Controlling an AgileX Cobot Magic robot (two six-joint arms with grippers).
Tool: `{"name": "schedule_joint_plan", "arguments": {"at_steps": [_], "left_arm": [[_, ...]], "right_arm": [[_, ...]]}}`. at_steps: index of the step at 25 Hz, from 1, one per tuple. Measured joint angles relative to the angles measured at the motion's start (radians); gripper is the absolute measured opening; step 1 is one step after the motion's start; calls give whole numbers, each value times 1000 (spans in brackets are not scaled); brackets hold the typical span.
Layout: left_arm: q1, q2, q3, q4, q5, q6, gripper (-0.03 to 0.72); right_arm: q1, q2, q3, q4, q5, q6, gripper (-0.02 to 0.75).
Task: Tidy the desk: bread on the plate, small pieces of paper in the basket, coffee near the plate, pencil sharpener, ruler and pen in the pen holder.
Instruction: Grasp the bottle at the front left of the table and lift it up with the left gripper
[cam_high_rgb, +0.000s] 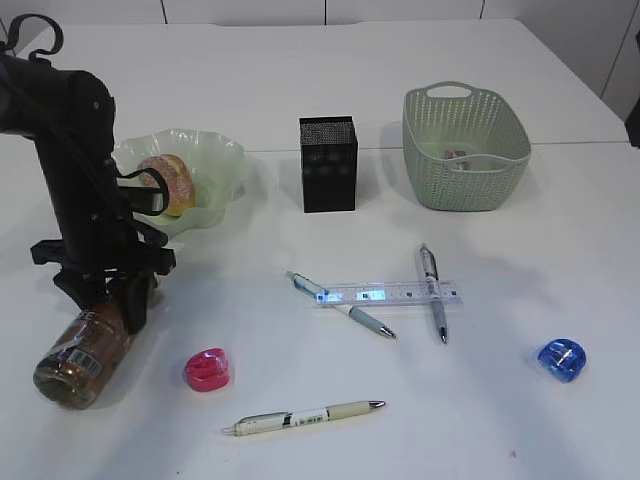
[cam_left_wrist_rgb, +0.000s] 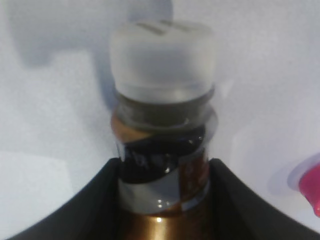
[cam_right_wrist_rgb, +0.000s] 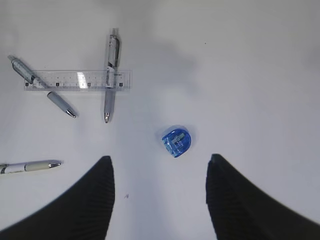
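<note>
Leftmost, the coffee is seen lying on the desk, flanked by the left gripper fingers, though a firm grip cannot be confirmed; the bread is seated on the plate; rightward, the right gripper is held open above a blue pencil sharpener.

coffee base cut off below, pink sharpener clipped at right edge, cap blurred
</note>
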Motion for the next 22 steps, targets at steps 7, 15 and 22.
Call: {"name": "schedule_joint_plan", "arguments": {"at_steps": [7, 15, 22], "left_arm": [[0, 0, -2, 15, 3, 0, 286], [0, -43, -2, 21, -16, 0, 283], [0, -201, 2, 27, -18, 0, 283]], "right_arm": [[0, 0, 0, 0, 0, 0, 459], [0, 0, 0, 0, 0, -2, 459], [0, 0, 0, 0, 0, -5, 459]]}}
